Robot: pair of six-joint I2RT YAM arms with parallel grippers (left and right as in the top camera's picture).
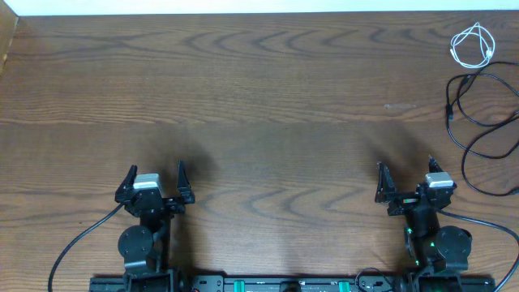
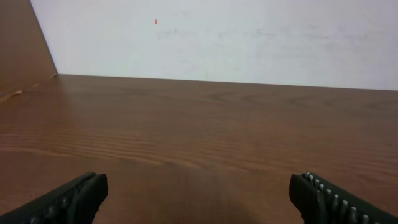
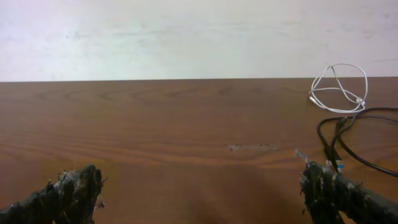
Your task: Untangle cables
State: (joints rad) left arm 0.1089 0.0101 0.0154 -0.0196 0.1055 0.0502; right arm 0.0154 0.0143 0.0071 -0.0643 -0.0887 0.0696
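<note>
Brown wood-grain table (image 1: 259,97) pretty much everywhere, long wavy grain running side to side, matte with a soft sheen. Plain white wall (image 2: 236,37) along the far edge, slightly smudgy, tiny red speck high up in the left wrist view. Brown side panel (image 2: 18,43) standing at the far left corner, meeting the wall. Faint pale scuff (image 3: 252,147) on the wood right of centre, over toward the cables.

White cable (image 1: 474,45) bunched in a small loose loop at the far right corner, close to the wall. Black cables (image 1: 478,122) just in front of it, sprawled in wide loops along the right edge and running out of frame. Touching or just overlapping the white one where they meet, hard to say which.

Left gripper (image 1: 156,168) at the near left, jaws spread wide over bare wood, well apart from any cable. Right gripper (image 1: 405,164) at the near right, also spread wide, pointing at the far edge, cables off to its right and farther back. Fuzzy, worn-looking covering on the right fingers (image 3: 74,190), ribbed pads (image 2: 323,196) on the left ones.
</note>
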